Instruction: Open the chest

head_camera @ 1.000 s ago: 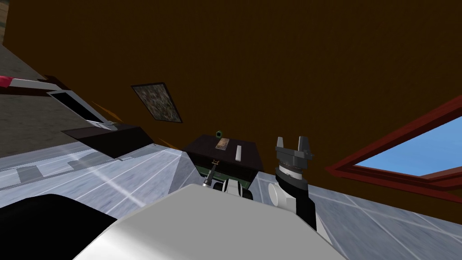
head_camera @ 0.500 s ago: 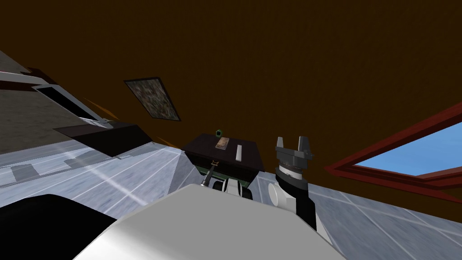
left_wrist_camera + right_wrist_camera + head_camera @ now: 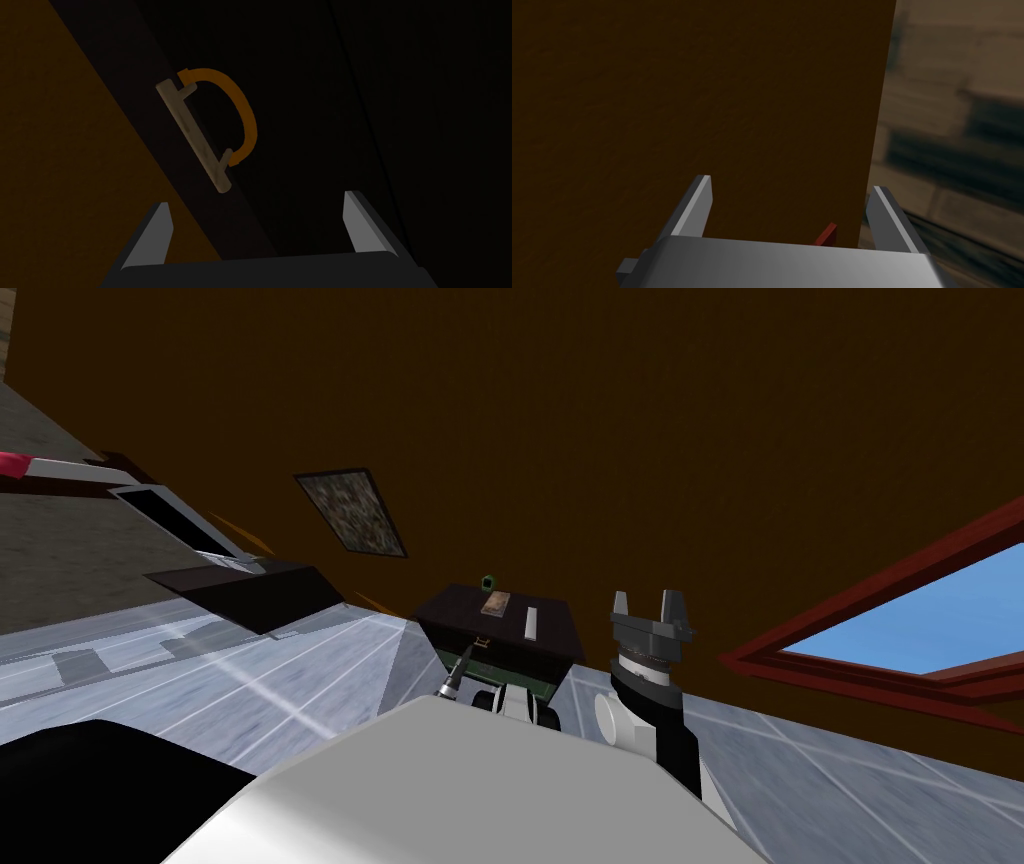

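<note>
The chest (image 3: 505,640) is a low dark box with a green front band, standing against the brown wall just ahead of me. Its handle (image 3: 197,135), a brown bar with an orange curved loop behind it, sits on the dark front a short way beyond my left gripper (image 3: 257,217). That gripper is open, its fingers (image 3: 159,227) apart and touching nothing. In the head view the left gripper (image 3: 458,668) points at the handle (image 3: 481,643) from just below it. My right gripper (image 3: 648,606) is raised to the right of the chest, open and empty (image 3: 792,187).
On the chest's top lie a small green object (image 3: 487,582), a flat brown item (image 3: 493,604) and a light grey bar (image 3: 530,623). A framed picture (image 3: 351,513) hangs on the wall, a red-framed window (image 3: 900,618) is to the right, and dark low furniture (image 3: 245,593) stands to the left on the tiled floor.
My left gripper has gone from shut to open and drawn back a little from the chest's handle. The head view swayed slightly. The right arm has not moved.
</note>
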